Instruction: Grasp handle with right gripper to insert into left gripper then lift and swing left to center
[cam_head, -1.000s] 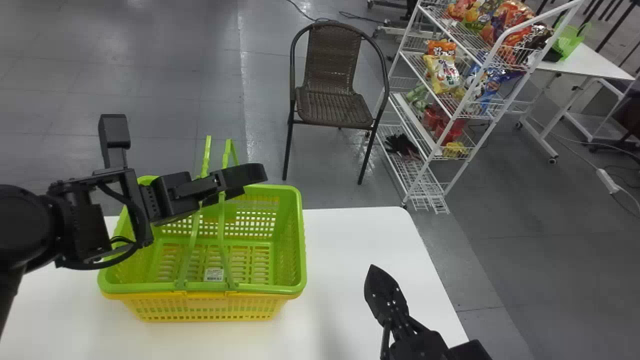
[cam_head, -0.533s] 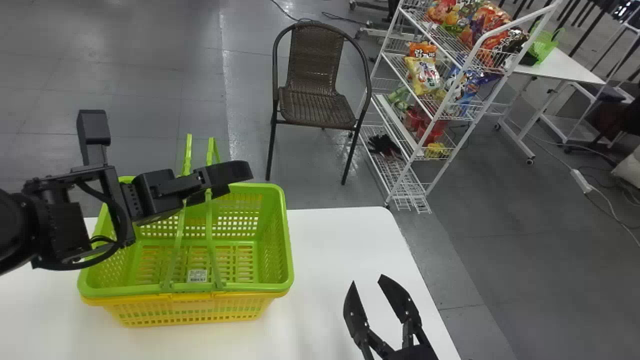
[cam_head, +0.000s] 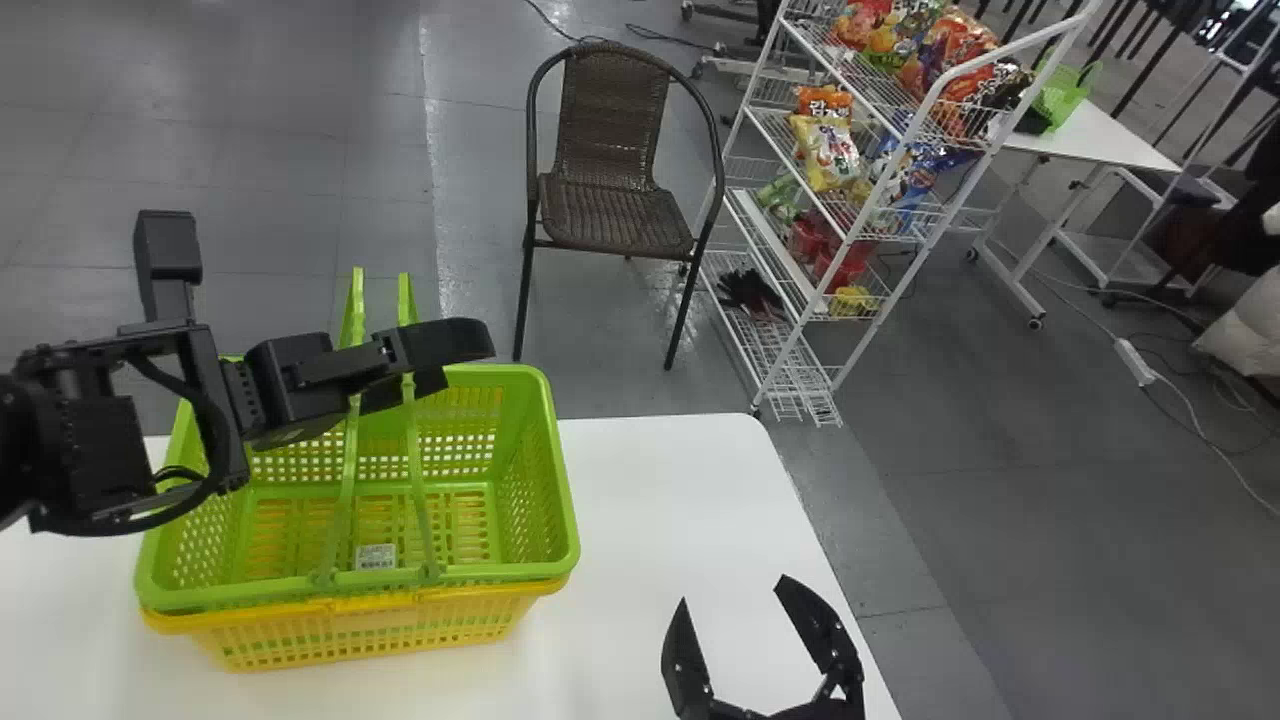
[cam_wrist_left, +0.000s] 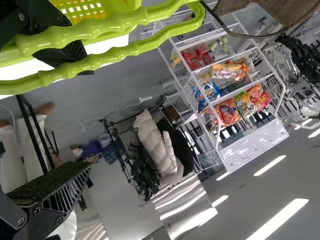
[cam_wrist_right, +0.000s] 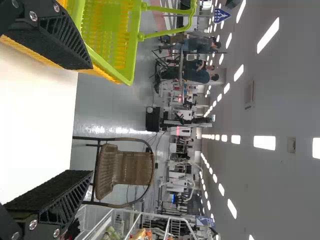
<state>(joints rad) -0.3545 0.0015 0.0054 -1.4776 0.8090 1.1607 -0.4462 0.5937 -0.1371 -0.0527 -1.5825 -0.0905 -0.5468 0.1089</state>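
Handle (cam_head: 354, 310) rises from the basket (cam_head: 530, 480), nearer your left gripper (cam_wrist_left: 89, 114); your right gripper (cam_head: 734, 590), to the basket's right, probably needs to go leftward. Both gape wide, holding 0 things.

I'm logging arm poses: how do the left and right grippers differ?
The left gripper is at the raised handles of the green basket; the right gripper is away from them. In the head view, the left sits higher up, the right near the bottom edge. Both are open.
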